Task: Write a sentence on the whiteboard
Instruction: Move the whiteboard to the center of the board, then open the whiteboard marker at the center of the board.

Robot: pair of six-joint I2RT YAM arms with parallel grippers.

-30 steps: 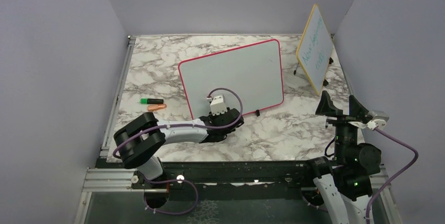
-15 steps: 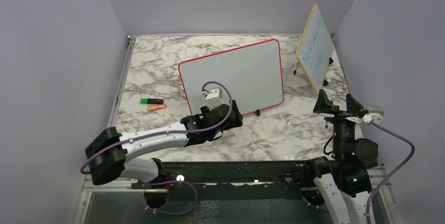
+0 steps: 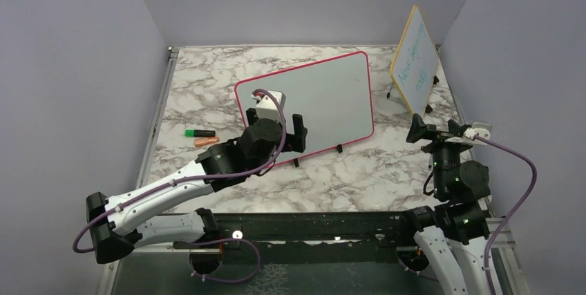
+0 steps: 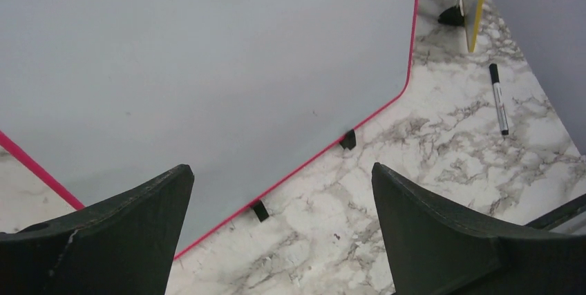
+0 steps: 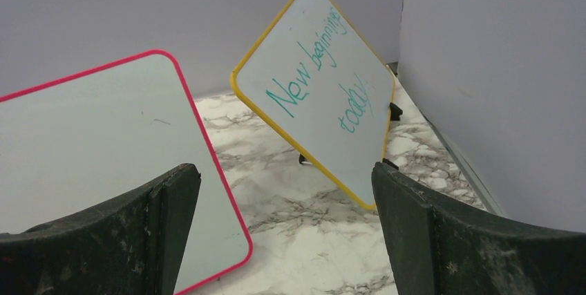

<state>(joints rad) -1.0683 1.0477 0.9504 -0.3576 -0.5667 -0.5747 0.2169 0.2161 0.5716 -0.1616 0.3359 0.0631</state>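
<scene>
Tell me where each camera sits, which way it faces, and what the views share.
Top external: above and behind the bases, looking down on the table; both arms, left claw and right claw show.
Left wrist: on the left arm, facing the whiteboard and a marker; own fingers at the bottom.
Right wrist: on the right arm, facing the yellow-framed board; own fingers below.
Shared: all three show the whiteboard.

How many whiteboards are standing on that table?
2. The pink-framed board stands in the middle, blank; the yellow-framed board stands at the far right, with teal writing. I see no sign of others hidden.
</scene>
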